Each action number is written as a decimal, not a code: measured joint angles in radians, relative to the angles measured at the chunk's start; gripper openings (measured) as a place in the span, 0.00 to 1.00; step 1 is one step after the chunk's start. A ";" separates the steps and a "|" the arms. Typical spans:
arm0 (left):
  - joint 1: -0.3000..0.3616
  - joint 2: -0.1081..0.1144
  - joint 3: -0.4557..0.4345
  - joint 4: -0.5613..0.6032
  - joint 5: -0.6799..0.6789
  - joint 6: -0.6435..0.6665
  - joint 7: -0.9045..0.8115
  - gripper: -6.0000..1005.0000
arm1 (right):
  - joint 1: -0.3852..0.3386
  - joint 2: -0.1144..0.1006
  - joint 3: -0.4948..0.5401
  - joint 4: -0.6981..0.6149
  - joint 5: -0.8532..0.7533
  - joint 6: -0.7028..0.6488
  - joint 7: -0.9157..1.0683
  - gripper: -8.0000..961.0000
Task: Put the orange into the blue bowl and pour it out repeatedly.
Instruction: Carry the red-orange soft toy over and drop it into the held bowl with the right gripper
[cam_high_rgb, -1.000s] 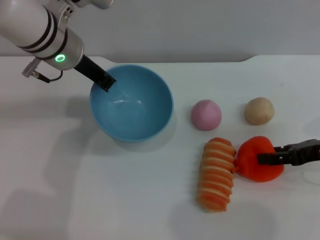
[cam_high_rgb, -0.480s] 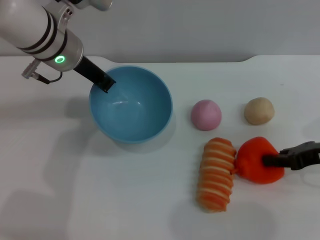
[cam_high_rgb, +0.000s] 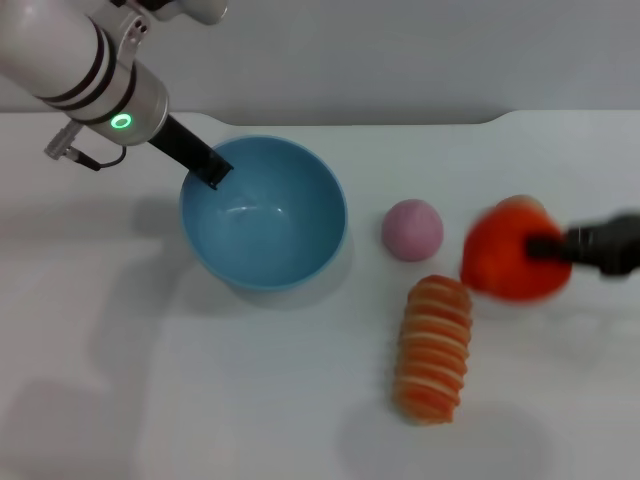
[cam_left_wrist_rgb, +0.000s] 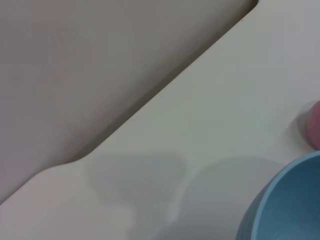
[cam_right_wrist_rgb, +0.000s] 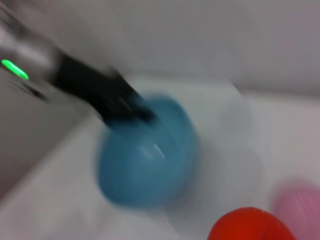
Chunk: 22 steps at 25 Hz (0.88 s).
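Note:
The orange (cam_high_rgb: 505, 255) is red-orange and held in my right gripper (cam_high_rgb: 545, 248), lifted above the table at the right, in front of the beige ball. It also shows in the right wrist view (cam_right_wrist_rgb: 252, 227). The blue bowl (cam_high_rgb: 263, 210) stands upright on the table at the left centre, empty; it shows in the right wrist view (cam_right_wrist_rgb: 145, 155) and in the left wrist view (cam_left_wrist_rgb: 285, 205). My left gripper (cam_high_rgb: 212, 166) is shut on the bowl's far left rim.
A pink ball (cam_high_rgb: 412, 229) lies right of the bowl. A long orange-and-cream striped roll (cam_high_rgb: 433, 348) lies in front of it. A beige ball (cam_high_rgb: 520, 203) is mostly hidden behind the orange. The table's far edge (cam_high_rgb: 400, 118) runs along the back.
My right gripper has lifted the orange off the table from beside the striped roll and moved it up and away, toward the beige ball. The left gripper and bowl have hardly moved.

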<state>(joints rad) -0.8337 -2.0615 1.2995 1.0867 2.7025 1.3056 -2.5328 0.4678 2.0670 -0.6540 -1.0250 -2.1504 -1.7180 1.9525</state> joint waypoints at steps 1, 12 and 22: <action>-0.003 0.000 0.000 0.000 0.000 0.001 0.000 0.01 | 0.000 0.000 0.006 -0.024 0.044 -0.026 -0.001 0.07; -0.023 -0.003 0.111 0.004 -0.110 0.018 -0.002 0.01 | 0.092 -0.001 -0.065 0.027 0.281 -0.084 -0.010 0.03; -0.030 -0.004 0.149 0.004 -0.153 0.008 -0.003 0.01 | 0.137 -0.002 -0.200 0.151 0.268 0.064 -0.024 0.05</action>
<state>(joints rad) -0.8634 -2.0659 1.4489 1.0906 2.5496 1.3133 -2.5357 0.6053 2.0653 -0.8545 -0.8737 -1.8822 -1.6540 1.9280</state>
